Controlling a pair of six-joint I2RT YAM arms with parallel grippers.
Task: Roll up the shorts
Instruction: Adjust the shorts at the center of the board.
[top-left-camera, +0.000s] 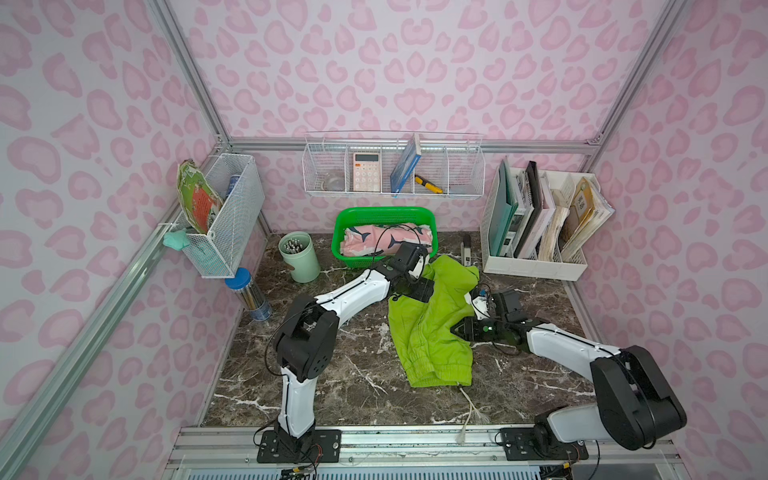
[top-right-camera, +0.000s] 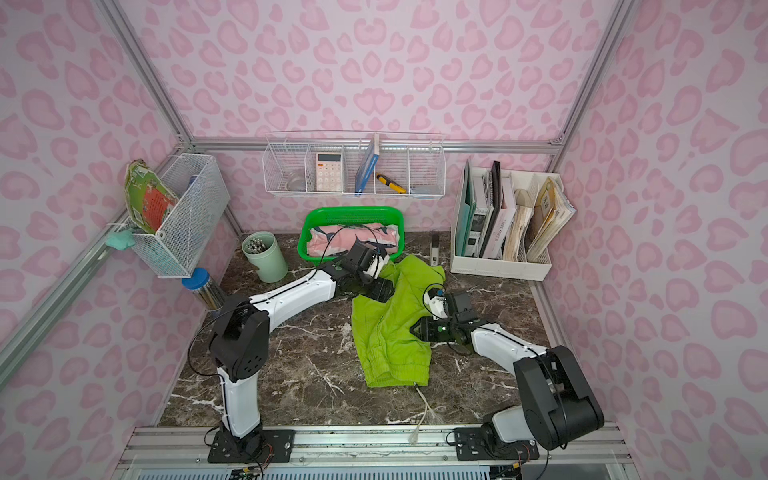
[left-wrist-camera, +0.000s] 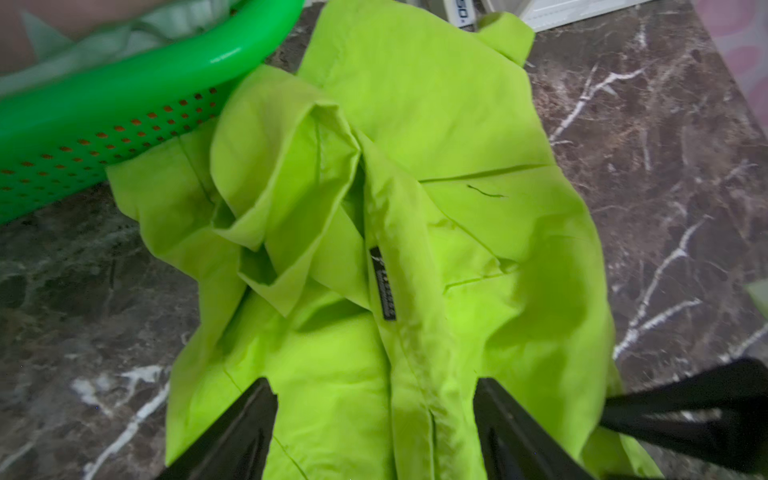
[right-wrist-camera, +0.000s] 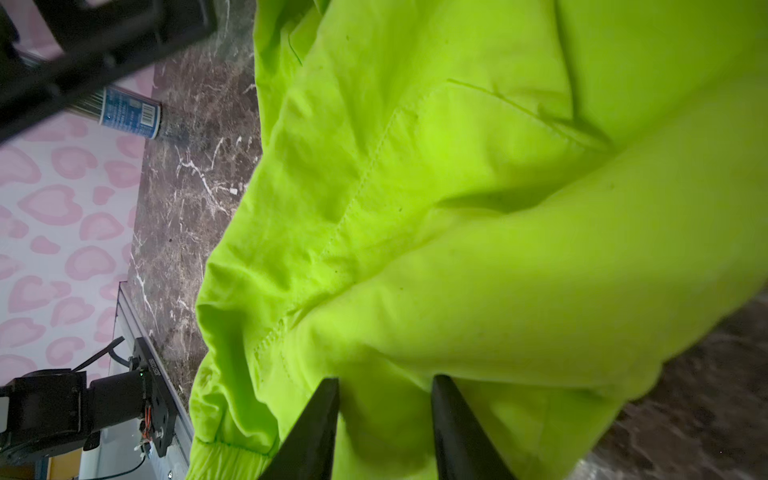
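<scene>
In both top views the lime shorts (top-left-camera: 432, 328) (top-right-camera: 390, 332) lie crumpled on the tabletop (top-left-camera: 353, 386); the pink shorts (top-left-camera: 384, 240) sit rolled in the basket (top-left-camera: 384, 210). Left wrist: our left fingers (left-wrist-camera: 249, 424) stand spread over the cloth, so we should flatten the bunched leg first. Right wrist: our right fingers (right-wrist-camera: 320, 419) straddle a fold, grip unclear; better to pinch squarely.

My two top cameras sit high over the front edge and look down toward the back wall (top-left-camera: 415, 83), so both top views share the whole marble table (top-left-camera: 332, 374). My left wrist camera looks from near onto the lime green shorts (left-wrist-camera: 457, 124) and the green basket (left-wrist-camera: 104, 108); my right wrist camera is even nearer to the same shorts (right-wrist-camera: 498, 249).
</scene>
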